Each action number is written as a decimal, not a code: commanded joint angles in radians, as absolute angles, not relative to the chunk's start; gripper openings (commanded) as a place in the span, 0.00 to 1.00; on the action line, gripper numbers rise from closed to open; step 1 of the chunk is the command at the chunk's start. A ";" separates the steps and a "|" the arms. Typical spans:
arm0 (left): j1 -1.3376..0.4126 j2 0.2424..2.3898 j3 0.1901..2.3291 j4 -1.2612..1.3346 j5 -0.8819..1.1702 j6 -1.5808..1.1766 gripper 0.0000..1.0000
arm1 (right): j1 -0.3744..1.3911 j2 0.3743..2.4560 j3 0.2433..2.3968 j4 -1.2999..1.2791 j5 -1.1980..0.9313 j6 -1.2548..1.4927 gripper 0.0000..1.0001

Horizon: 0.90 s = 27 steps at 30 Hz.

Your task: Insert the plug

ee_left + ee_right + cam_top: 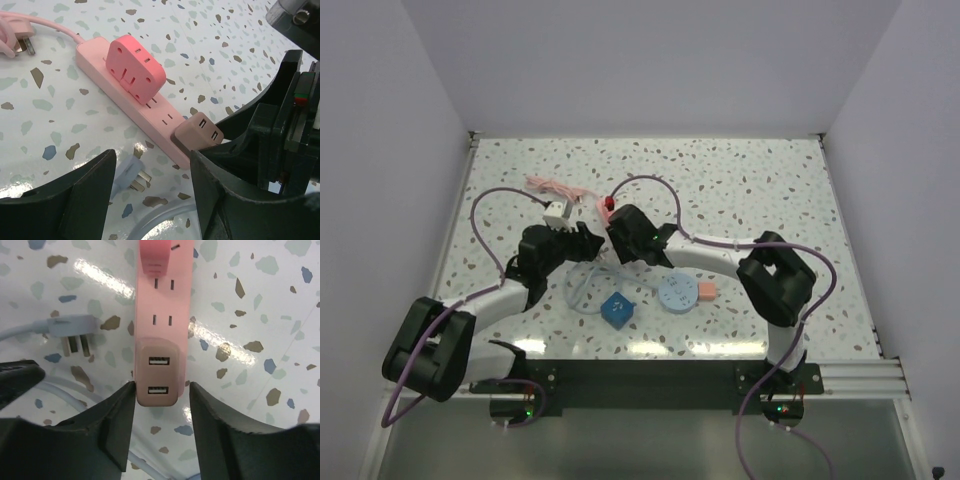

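Right tool (161, 386) stands with its two black fingers either side of the dusty-pink USB charger plug (157, 375). The left finger is at the plug's corner and a slim gap shows at the right finger, so the jaws are narrowly parted, not clamped. That charger plug sits in the last socket at the end of the long pink plastic power strip (162, 300), its two USB ports facing up. Further along the strip, past two bare sockets, a rounded coral-pink adapter (135, 67) is plugged in.

Left tool (152, 157) hangs with its fingers moderately apart and nothing between them. Below it, just beside the strip, a pale grey-blue three-pin plug (131, 172) lies flat on the speckled terrazzo bench (225, 60), with its pale cable (20, 330) curling away. The strip's own pink lead and plug (20, 40) lie at its far end.

From above, both arms reach inward to the middle of the bench, elbows bent outward and the tools close together. Near them lie a blue block (617, 308), a light blue disc (677, 295) and a small orange block (704, 291). The right tool points down over the strip's end, while the left one points nearly level towards it.
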<state>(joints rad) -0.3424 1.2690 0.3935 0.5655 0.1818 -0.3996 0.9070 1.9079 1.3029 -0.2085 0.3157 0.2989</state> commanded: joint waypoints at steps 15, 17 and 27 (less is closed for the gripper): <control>-0.334 1.244 0.408 0.589 0.183 -0.393 0.66 | 0.896 1.516 1.070 -0.124 0.189 0.207 0.64; -0.334 1.229 0.400 0.591 0.178 -0.394 0.66 | 0.896 1.442 1.013 -0.109 0.198 0.235 0.64; -0.336 1.117 0.348 0.592 0.147 -0.400 0.65 | 0.896 1.189 0.753 -0.281 0.409 0.397 0.65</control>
<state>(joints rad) -0.3416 1.1564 0.3676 0.5594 0.1734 -0.4019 0.8967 1.2724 0.7971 -0.2230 0.3088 0.3161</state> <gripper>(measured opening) 0.657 0.650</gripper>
